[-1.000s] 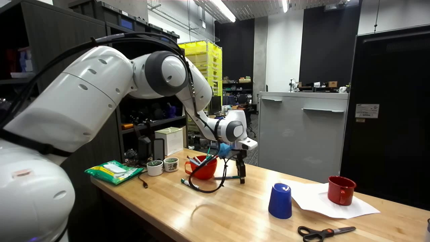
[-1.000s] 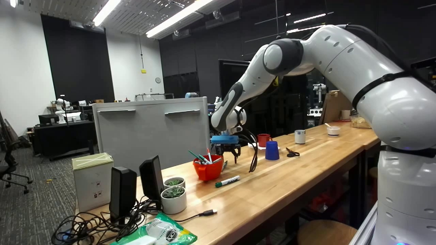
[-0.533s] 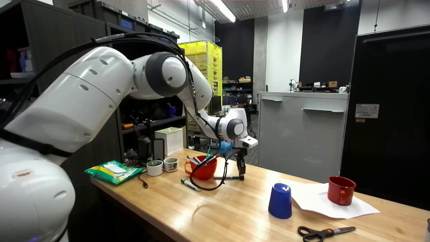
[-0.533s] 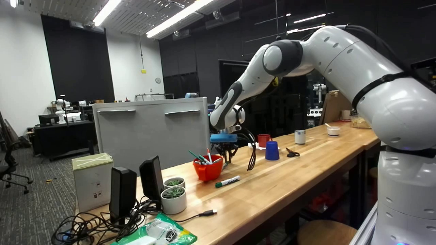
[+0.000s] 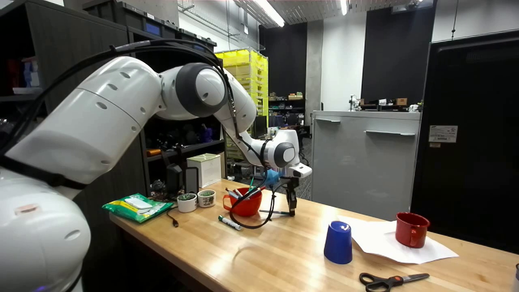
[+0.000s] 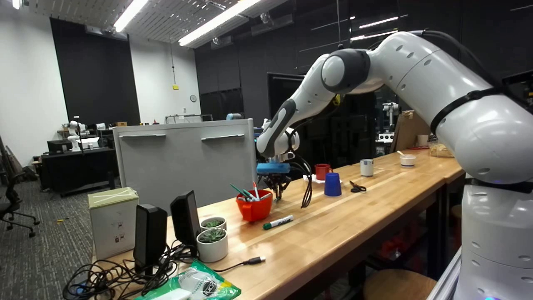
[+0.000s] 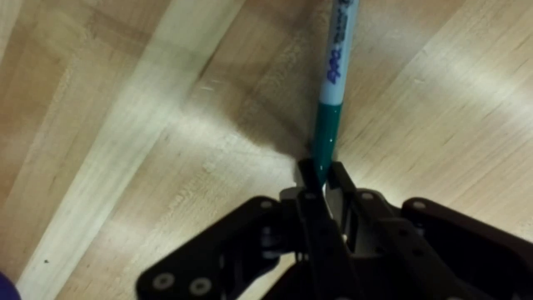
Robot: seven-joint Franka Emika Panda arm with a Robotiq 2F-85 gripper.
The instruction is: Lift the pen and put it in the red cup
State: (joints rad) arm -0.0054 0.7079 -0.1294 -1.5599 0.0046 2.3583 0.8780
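The pen (image 7: 335, 79) is slim, with a white barrel and a teal cap. My gripper (image 7: 324, 171) is shut on its cap end, one fingertip on either side. In an exterior view the pen (image 5: 275, 212) reaches from the fingertips toward the red cup (image 5: 248, 207), its far end tilted slightly up and near the cup's side. The red cup (image 6: 255, 209) is wide and low, stands upright, and holds several pens and markers. In that view my gripper (image 6: 278, 197) is just beyond the cup's right side, low over the table; the pen is visible there.
A green-capped marker (image 6: 278, 222) lies on the table (image 5: 275, 247) in front of the cup. Two potted succulents (image 6: 212, 243) stand nearby. Farther along are a blue cup (image 5: 338, 243), a darker red mug (image 5: 412, 230) on paper, and scissors (image 5: 391, 280). A cable (image 5: 251, 228) hangs from the arm.
The fingers came together on the pen's cap end. My gripper stayed at about the same height, and the pen's far end tipped up a little. The cups have not moved.
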